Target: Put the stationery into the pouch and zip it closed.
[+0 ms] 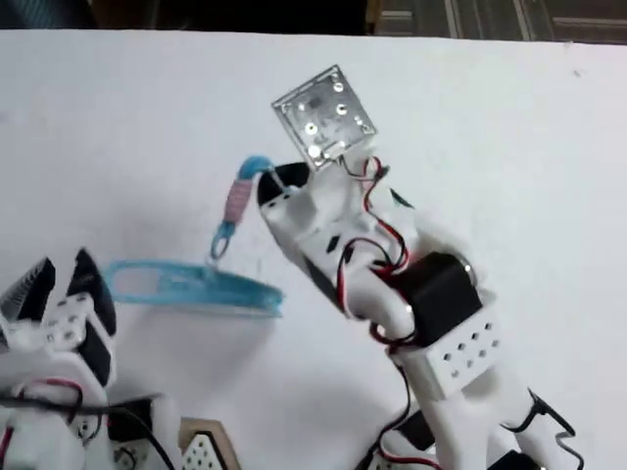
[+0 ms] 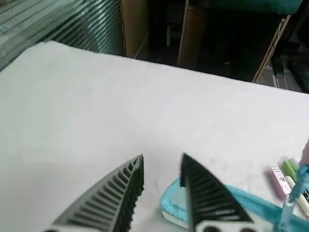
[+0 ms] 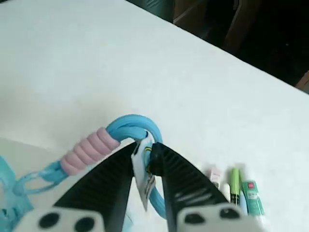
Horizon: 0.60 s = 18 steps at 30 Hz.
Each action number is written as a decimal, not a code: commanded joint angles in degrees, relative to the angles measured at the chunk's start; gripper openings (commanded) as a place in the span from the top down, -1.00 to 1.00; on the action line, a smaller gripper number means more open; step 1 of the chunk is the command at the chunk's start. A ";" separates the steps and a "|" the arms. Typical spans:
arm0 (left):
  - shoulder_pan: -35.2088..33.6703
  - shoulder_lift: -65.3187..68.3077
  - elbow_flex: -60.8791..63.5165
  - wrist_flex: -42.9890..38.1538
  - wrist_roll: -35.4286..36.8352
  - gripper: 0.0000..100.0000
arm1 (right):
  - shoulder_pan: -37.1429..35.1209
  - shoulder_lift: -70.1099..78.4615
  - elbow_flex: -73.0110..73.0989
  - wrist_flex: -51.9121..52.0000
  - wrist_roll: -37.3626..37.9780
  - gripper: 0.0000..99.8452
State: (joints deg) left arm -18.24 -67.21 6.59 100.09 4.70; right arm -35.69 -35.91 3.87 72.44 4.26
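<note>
- A flat, light-blue mesh pouch (image 1: 196, 289) lies on the white counter (image 1: 509, 117), left of the middle and toward the near side. In the left wrist view its end (image 2: 173, 205) shows just behind the left arm's fingers.
- A light-blue carrying strap (image 1: 235, 201) with a pink ribbed foam sleeve runs from the pouch toward the far side and ends in a rounded loop. The right wrist view shows the sleeve and the loop (image 3: 135, 123) close up.
- The right gripper (image 3: 146, 149) reaches in from the near right, and its black fingers are pressed together on the strap's loop, with a small white tag caught between them. In the high view it (image 1: 266, 184) sits at the far end of the strap, near the middle of the counter.
- The left gripper (image 2: 161, 162) is at the near left, just left of the pouch, and its ridged black fingers are spread with nothing between them. The high view shows it (image 1: 64, 264) close to the pouch's left end.
- The stationery, a few short markers (image 3: 235, 186) in pink-white, green and teal, lies side by side on the counter near the loop, outside the pouch. The left wrist view shows them (image 2: 287, 176) beyond the pouch's right end.
</note>
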 commanded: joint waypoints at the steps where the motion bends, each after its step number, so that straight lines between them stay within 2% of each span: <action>1: 0.66 6.99 -0.35 -0.53 1.49 0.58 | 2.77 -0.92 0.09 0.13 0.26 0.97; 5: 0.92 12.53 -0.44 0.70 1.14 0.57 | 5.49 -0.92 0.09 0.22 0.53 0.97; 10: 7.16 14.64 1.49 1.49 -10.29 0.58 | 7.69 -0.92 0.09 0.31 0.35 0.97; 13: 9.71 16.22 4.57 1.05 -12.48 0.58 | 7.60 -0.92 0.09 0.48 0.26 0.97; 18: 6.46 16.66 0.44 1.67 -12.40 0.57 | 7.52 -0.92 0.09 0.48 0.53 0.97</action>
State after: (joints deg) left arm -9.89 -51.12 9.85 101.32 -7.25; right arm -28.57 -35.91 4.22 72.70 4.26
